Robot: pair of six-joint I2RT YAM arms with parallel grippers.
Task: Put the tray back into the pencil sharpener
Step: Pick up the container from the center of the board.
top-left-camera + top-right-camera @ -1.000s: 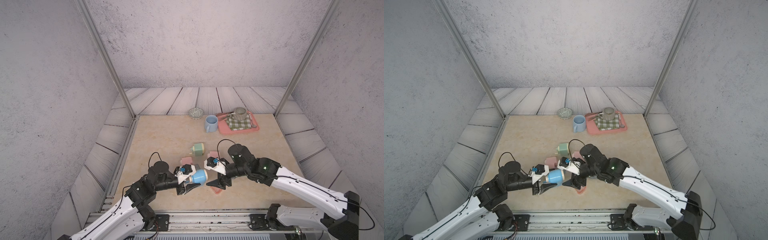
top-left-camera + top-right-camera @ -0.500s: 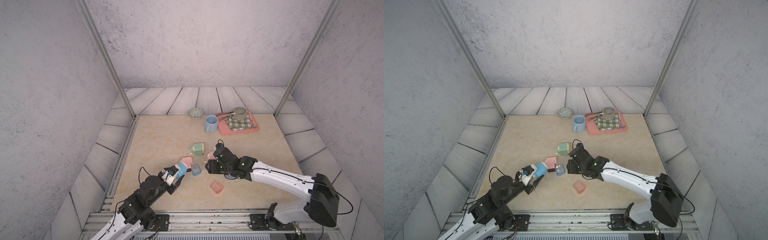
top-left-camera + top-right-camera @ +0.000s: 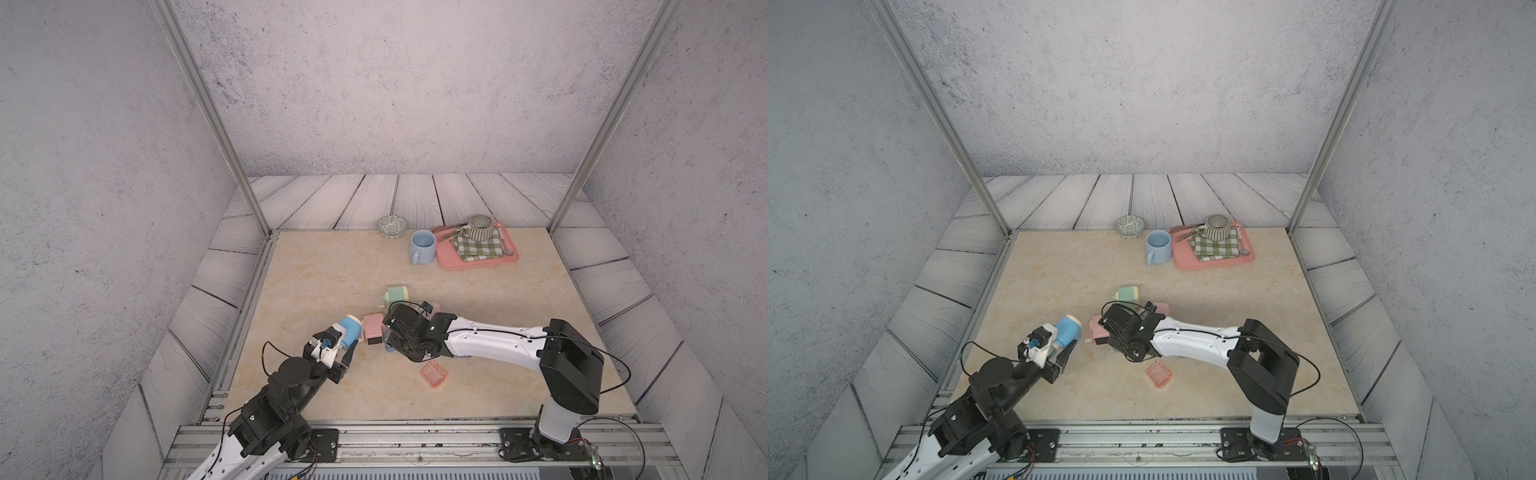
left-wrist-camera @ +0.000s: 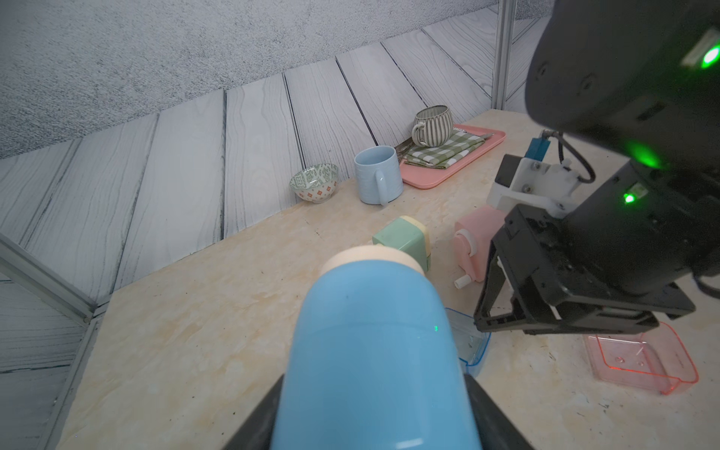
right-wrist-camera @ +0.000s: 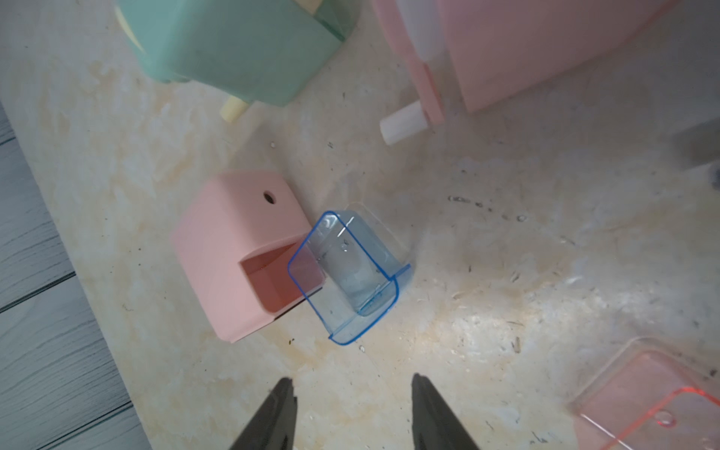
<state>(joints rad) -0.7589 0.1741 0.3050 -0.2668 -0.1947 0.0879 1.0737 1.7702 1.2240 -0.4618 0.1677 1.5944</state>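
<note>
While still clamped on the blue sharpener (image 4: 374, 343), has drawn back with the left gripper (image 3: 345, 341) toward the front left corner of the counter (image 3: 332, 266). Leaves the blue tray (image 5: 350, 272) lying loose nearer the middle, touching a pink sharpener (image 5: 233, 241), with the right gripper (image 5: 352, 383) close by it, jaws apart, empty, narrower than a second ago. Means pickup first, insertion later.

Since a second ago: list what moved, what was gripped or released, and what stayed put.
The left gripper carried the blue sharpener, still clamped, to the robot's left, away from the right gripper. The right gripper swung left too and now hovers, jaws apart and empty, by the blue tray lying on the table. Unmoved: pink tray, green sharpener, blue mug.
</note>
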